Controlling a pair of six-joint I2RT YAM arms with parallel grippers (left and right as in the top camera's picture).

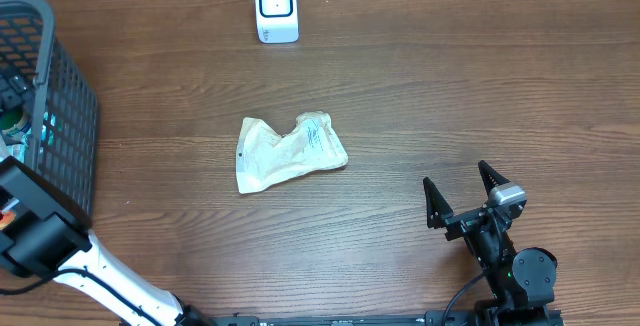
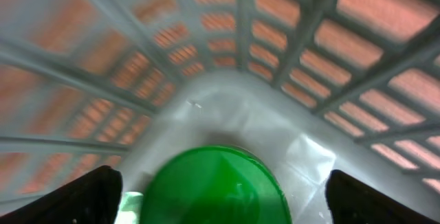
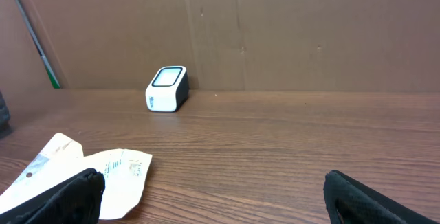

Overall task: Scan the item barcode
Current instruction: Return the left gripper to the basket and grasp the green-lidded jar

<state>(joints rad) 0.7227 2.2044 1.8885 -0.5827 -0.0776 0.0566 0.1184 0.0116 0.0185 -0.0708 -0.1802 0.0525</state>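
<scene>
**Overhead view.** A crumpled white packet [image 1: 291, 152] lies at mid-frame on the wooden table [image 1: 450, 86], well below the white barcode scanner [image 1: 276, 8] at top centre. The right gripper [image 1: 455, 174], lower right, stands wide open and empty. The left gripper [image 2: 223, 189], inside the grey basket [image 1: 65, 126] at far left, is spread wide over a green round lid [image 2: 213, 172] and grips nothing.

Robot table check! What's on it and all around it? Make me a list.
Surface: wooden table, brown planks.
Job's things: crumpled white packet mid-table; white scanner at the far edge.
Clutter: grey basket at the left, green round thing inside.
Grippers: left gripper open, in the basket above the green round thing; right gripper open, holding nothing.
Cables: black cable by the right arm's base.
Surroundings: brown cardboard wall behind.
</scene>
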